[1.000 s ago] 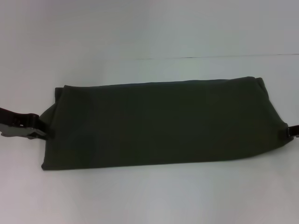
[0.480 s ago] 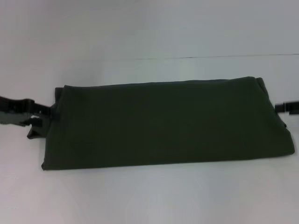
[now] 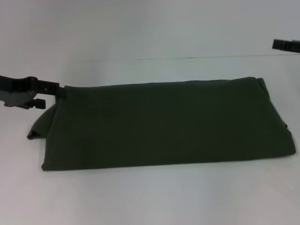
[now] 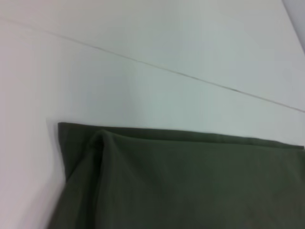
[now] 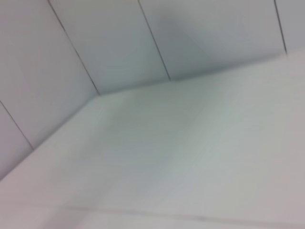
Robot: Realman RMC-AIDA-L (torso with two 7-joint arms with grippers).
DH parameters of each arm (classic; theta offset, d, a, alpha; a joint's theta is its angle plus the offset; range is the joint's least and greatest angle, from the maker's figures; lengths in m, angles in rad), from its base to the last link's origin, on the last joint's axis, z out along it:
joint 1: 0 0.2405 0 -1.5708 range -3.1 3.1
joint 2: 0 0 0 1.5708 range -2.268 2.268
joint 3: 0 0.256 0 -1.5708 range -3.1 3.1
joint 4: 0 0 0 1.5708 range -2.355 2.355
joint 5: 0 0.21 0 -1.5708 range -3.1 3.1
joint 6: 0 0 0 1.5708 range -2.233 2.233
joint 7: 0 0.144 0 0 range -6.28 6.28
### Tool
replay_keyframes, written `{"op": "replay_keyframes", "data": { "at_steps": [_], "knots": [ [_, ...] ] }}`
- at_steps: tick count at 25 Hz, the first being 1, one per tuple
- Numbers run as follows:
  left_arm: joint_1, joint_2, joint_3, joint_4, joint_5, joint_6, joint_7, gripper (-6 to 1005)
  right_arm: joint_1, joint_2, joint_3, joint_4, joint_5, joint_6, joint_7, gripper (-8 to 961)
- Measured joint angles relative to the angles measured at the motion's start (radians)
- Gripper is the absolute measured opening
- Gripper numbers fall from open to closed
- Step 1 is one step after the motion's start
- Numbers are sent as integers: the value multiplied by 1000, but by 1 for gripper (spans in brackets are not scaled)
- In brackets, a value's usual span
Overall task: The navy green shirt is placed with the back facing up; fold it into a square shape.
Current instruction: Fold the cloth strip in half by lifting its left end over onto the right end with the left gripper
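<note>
1. The navy green shirt (image 3: 164,124), a large dark olive-green garment of plain soft knit, lies on the pale white bench (image 3: 150,197) as a long band running left to right, several layers thick. Its near edge is straight; its right end shows stacked fold lines.
2. Step in hand, as judged: the band is long and narrow, so a square calls for its short ends to be brought over toward the middle. The left end is the one under work.
3. To do this well, the left end should be carried across low and level, so that the layers beneath do not slide. The new edge should then be laid parallel to the right end, with the long edges aligned.
4. A small flap of cloth sags outward at the left end, below the far-left corner. It is best tucked or carried along, lest it spoil the outline.
5. The left end effector (image 3: 55,89), black and slender, reaches in from the left side at the far-left corner of the shirt, held roughly level. Its tips are open above the cloth there and the corner lies flat, so it is not clamped on the fabric.
6. The left wrist view shows that same corner (image 4: 102,138) lying flat on the bench.
7. The right end effector (image 3: 286,45) is high at the right margin, well apart from the shirt. How far it is open cannot be told.
</note>
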State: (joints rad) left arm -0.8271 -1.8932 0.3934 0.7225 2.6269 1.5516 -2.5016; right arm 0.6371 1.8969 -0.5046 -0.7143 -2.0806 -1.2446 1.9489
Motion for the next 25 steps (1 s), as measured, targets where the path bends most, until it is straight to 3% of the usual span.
{"op": "replay_keyframes", "data": {
  "at_steps": [5,11,23,25],
  "knots": [
    [-3,-4,24,0,10,0,-57,871,-1,15,0,71,132,68,-224,868],
    [8,-10,29,0,24,-49,-119,868,3,18,-2,159,242,141,-446,867],
    [58,-61,127,-31,36,-309,-91,862,10,19,-24,184,237,166,-497,866],
    [58,-61,127,-31,36,-309,-91,862,8,19,-31,185,237,166,-497,866]
  ]
}}
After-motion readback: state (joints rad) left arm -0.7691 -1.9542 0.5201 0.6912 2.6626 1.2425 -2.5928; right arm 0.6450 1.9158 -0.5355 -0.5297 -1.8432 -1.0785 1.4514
